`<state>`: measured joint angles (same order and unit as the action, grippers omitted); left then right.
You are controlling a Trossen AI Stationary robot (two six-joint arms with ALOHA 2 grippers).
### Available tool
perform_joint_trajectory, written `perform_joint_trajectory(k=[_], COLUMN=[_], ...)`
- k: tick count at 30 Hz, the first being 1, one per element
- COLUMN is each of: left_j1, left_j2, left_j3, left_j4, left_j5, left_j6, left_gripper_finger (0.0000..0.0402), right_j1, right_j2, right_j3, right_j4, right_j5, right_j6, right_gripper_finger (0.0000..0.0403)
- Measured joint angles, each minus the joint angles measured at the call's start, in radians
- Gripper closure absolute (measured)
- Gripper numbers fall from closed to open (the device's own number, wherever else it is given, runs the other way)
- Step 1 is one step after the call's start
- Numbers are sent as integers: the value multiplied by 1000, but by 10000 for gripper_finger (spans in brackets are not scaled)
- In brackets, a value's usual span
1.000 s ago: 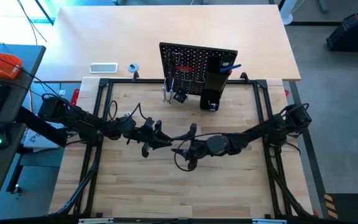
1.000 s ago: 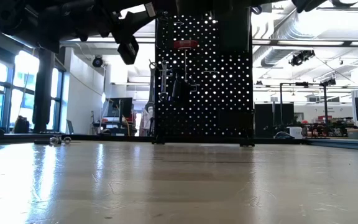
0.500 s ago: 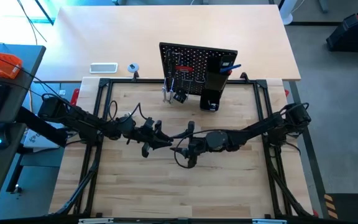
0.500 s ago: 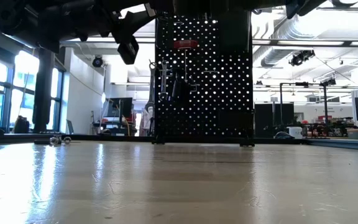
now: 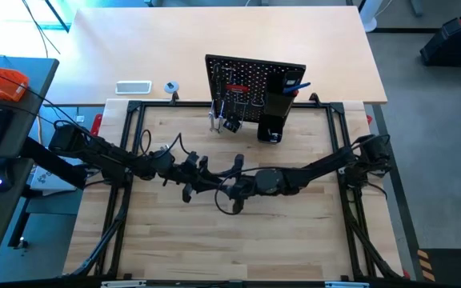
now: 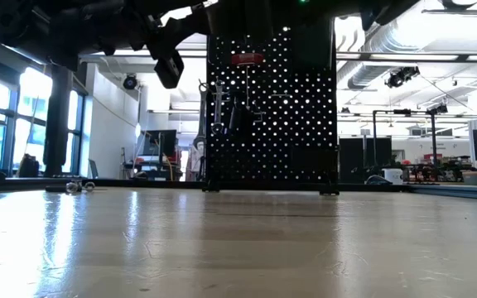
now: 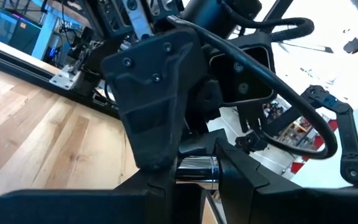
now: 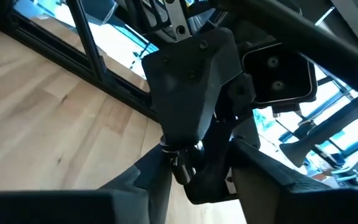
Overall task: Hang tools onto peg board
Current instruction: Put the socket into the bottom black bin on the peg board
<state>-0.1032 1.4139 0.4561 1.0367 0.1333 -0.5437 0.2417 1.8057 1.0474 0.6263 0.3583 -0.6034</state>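
Note:
In the middle of the table, well above it, my two grippers meet tip to tip. My left gripper is shut on a small black-and-silver bar. My right gripper faces it, its fingers apart on either side of the bar's dark part; whether they touch it I cannot tell. At the table's far edge the peg board stands upright. A red-handled tool, dark tools and a blue one hang on it. My left gripper pinches the bar between its two fingers at its silver round part. The fingers point level toward the table's right side. The bar is lifted clear of the table. My right gripper's finger stands in front of the rest of it.
A black frame rail runs around the wooden work area. On the far table behind it lie a white flat object and a small round item. A tall black box holder sits on the peg board's right part.
My right gripper has gone toward the table's left edge and come close up to my left gripper and the bar.

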Motion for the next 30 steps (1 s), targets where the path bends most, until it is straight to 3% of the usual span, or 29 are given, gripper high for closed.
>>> perform_joint_trajectory(k=[3, 30], left_j1=[0, 15], left_j2=[0, 1], left_j3=[0, 4], left_j4=[3, 7], left_j5=[-4, -8], left_j6=[-6, 44], left_gripper_finger=[326, 324], right_j1=[0, 40], right_j2=[-1, 2], right_j3=[0, 2], right_j4=[-4, -15], right_j5=[9, 149], right_j6=[-7, -18], right_gripper_finger=[273, 303])
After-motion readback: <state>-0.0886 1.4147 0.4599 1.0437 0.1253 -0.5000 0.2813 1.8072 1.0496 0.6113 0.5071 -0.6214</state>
